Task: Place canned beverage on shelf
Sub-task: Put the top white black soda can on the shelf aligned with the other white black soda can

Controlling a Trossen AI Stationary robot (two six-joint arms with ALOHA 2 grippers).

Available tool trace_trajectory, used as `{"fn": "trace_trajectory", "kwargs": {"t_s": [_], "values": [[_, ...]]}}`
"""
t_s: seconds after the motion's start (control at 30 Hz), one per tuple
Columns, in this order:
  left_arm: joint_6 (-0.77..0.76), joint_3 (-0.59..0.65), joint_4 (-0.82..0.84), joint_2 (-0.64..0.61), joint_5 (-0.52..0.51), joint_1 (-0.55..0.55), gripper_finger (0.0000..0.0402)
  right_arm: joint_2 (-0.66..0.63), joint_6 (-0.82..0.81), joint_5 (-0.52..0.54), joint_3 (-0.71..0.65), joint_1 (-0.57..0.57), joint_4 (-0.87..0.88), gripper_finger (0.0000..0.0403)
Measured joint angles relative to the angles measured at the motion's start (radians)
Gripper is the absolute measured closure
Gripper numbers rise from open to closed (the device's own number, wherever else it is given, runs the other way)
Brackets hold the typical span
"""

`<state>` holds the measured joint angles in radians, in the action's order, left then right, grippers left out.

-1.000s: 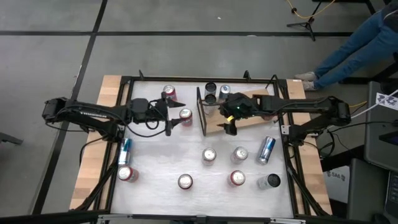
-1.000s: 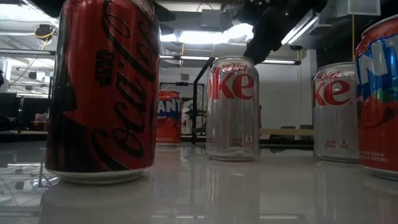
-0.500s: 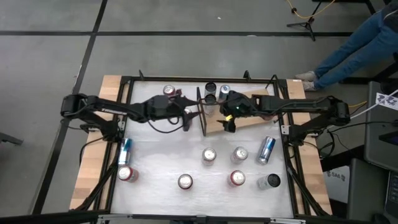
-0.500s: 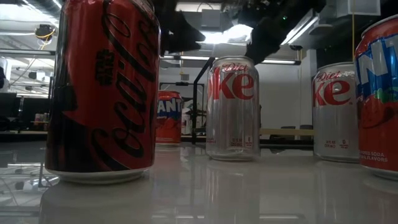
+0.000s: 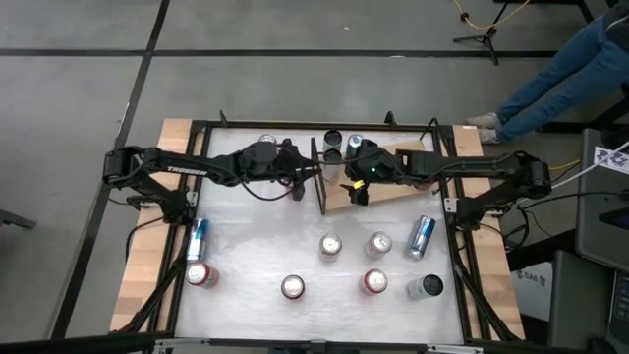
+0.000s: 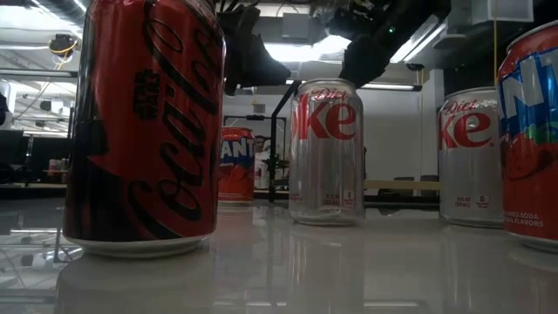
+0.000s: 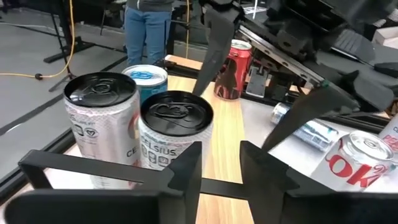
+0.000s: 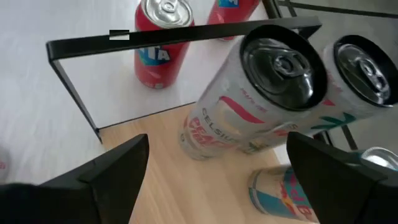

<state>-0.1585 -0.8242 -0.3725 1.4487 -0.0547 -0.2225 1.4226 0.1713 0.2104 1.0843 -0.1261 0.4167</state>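
1. The shelf (image 5: pixel 388 182), a light wooden board with a black upright frame (image 5: pixel 318 177), lies at the table's far middle, with three cans (image 7: pixel 175 138) standing at its far end.
2. The right gripper (image 8: pixel 214 171) hovers over the board, fingers spread wide, empty.
3. The left gripper (image 7: pixel 219 171) sits just outside the frame, fingers narrow, gripping nothing visible.
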Motion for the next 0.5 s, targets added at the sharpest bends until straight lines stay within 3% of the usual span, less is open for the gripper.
{"fn": "trace_trajectory", "kwargs": {"t_s": [0.5], "values": [[-0.022, -0.002, -0.022, 0.069, 0.013, -0.018, 0.0317, 0.008, 0.021, 0.000, 0.000, 0.000, -0.024, 0.0033]]}}
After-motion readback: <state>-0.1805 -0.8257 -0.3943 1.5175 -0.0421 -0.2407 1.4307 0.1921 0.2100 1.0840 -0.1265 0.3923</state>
